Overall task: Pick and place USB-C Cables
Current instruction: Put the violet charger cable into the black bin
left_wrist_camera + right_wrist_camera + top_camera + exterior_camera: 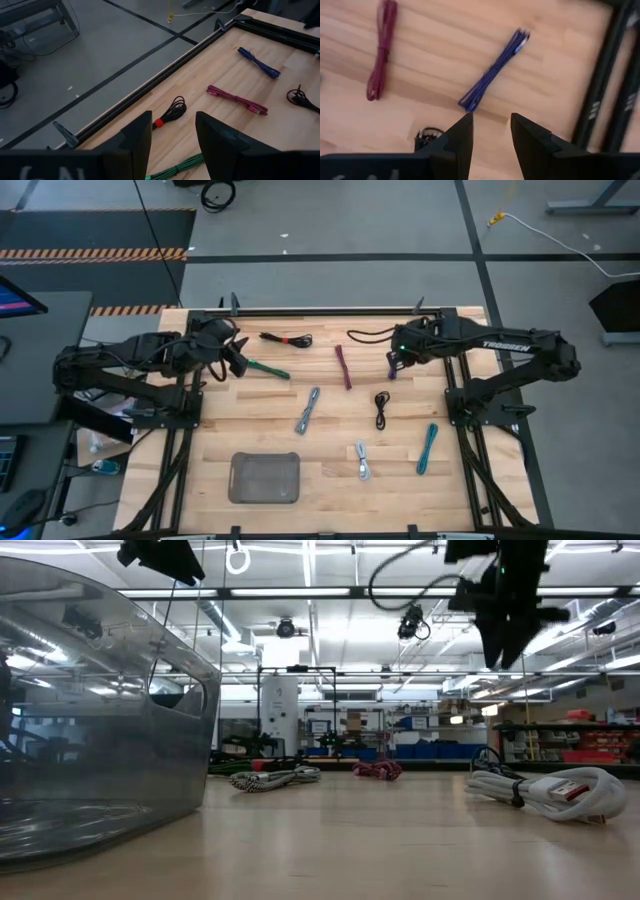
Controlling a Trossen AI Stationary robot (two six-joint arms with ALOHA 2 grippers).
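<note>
USB-C cables, eight of them, lie scattered on the bench (210, 480); none sits in the grey tray (265, 478), so all the work remains. Left jaws (238, 366) stand apart and empty above the green cable (268, 369); right jaws (397, 362), also apart and empty, hover over the purple cable (493, 70).

Two dark jointed arms, black cabling looped along links; white TROSSEN lettering on right arm (505, 347).

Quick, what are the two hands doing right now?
Left hand: open, holding nothing, above the green cable.
Right hand: open, empty, near the purple cable.
</note>
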